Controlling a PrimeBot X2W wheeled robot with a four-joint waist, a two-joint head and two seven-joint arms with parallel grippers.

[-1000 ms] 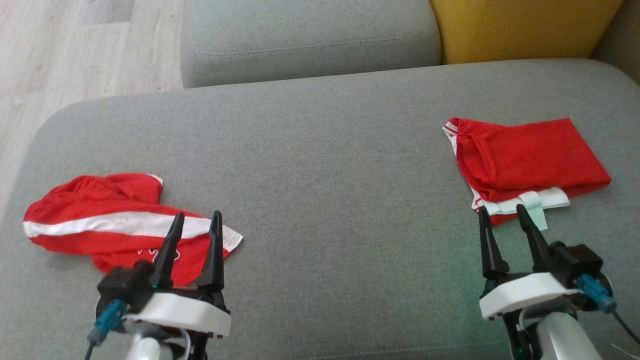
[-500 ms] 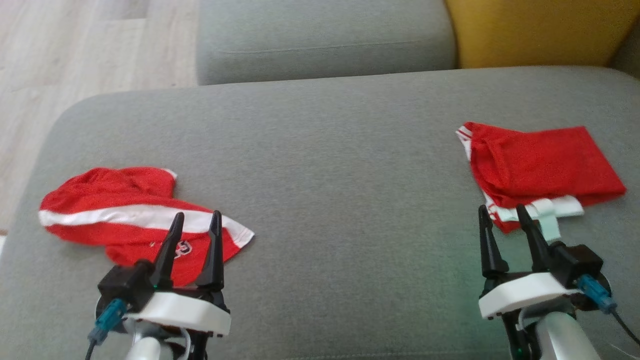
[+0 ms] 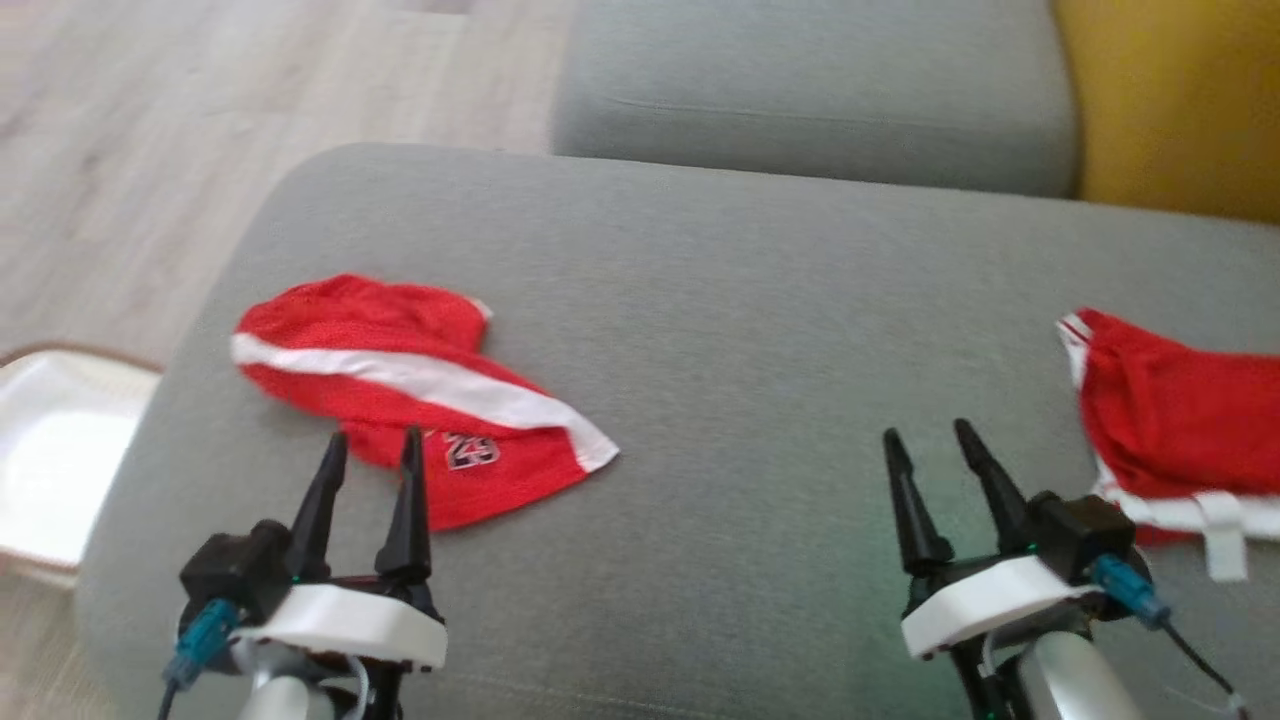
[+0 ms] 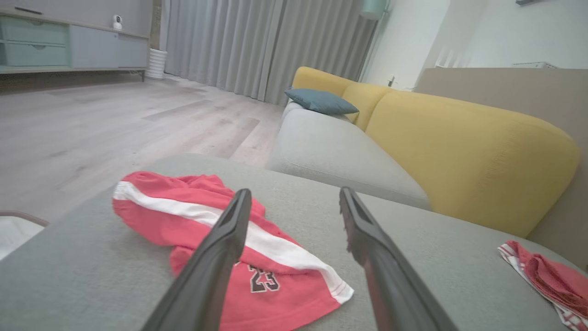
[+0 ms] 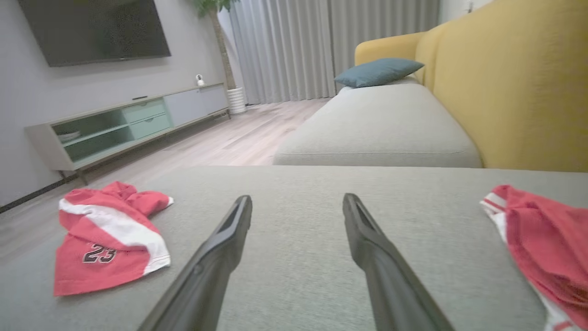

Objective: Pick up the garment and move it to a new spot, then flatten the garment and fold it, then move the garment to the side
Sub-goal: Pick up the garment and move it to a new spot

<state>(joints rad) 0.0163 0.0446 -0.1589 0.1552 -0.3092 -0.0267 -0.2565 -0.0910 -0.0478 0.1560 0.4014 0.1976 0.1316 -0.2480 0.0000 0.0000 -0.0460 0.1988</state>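
A crumpled red garment with a white stripe and the number 23 lies on the left part of the grey sofa seat. It also appears in the left wrist view and the right wrist view. My left gripper hovers just in front of its near edge, open and holding nothing, its fingers framing the cloth. Over bare cushion further right, my right gripper stands open and holds nothing.
A second red garment, folded, lies at the seat's right end. Beyond are another grey cushion and the yellow backrest. A white tray sits on the wooden floor left of the sofa edge.
The head camera has swung to the left, so the whole picture has shifted right and the white tray has come into view. Both grippers stay open; the garments lie as before.
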